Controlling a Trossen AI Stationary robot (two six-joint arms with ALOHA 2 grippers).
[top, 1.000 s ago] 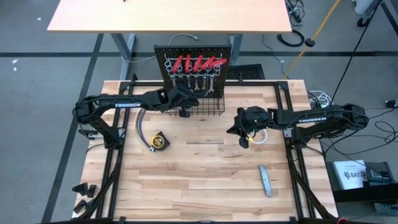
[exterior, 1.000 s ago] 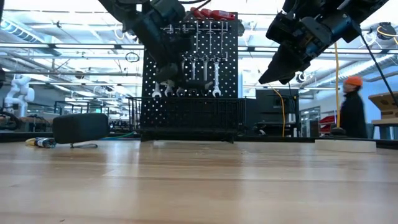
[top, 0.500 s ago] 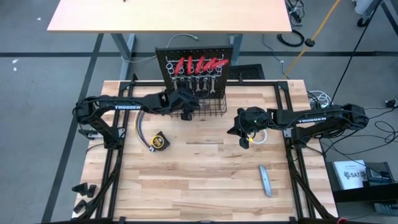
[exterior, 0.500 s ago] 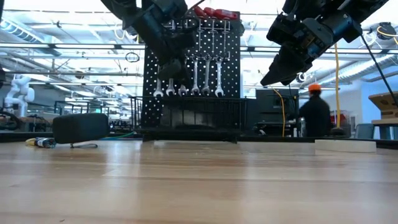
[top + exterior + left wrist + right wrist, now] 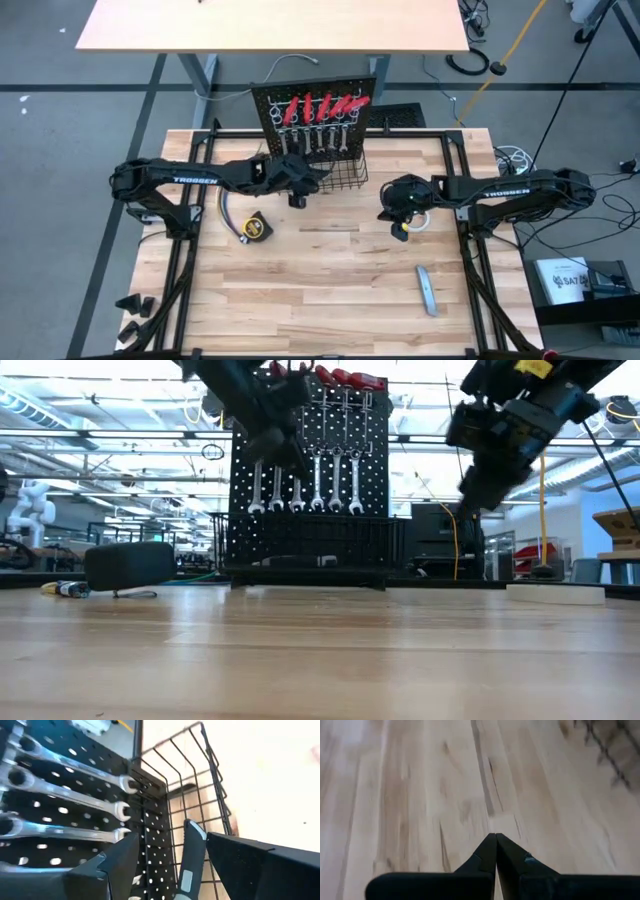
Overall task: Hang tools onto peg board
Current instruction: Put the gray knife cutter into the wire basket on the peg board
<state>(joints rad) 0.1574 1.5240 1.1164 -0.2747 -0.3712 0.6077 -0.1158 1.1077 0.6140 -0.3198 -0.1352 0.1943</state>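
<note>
The peg board (image 5: 265,110) stands upright at the table's far edge. Red-handled tools (image 5: 320,103) sit along its top and silver wrenches (image 5: 315,480) hang from their ring ends. A black-and-grey knife (image 5: 192,855) lies in the wire basket (image 5: 345,170) at its base. My left gripper (image 5: 170,840) is open just outside the basket, with the knife showing beyond the gap and apart from both fingers. My right gripper (image 5: 495,837) is shut over bare wood right of centre, beside the white tape roll (image 5: 423,218).
A yellow tape measure (image 5: 257,228) and a bundle of coloured wires (image 5: 222,210) lie on the table's left part. A grey bar (image 5: 427,290) lies near the right front. The middle and near parts of the tabletop (image 5: 320,290) are bare wood.
My left gripper has drawn back from the basket toward the table's near edge and risen a little. It has let the knife go into the basket. My right gripper has tipped to point more steeply down, staying shut. The peg board's top has come slightly toward the near edge.
</note>
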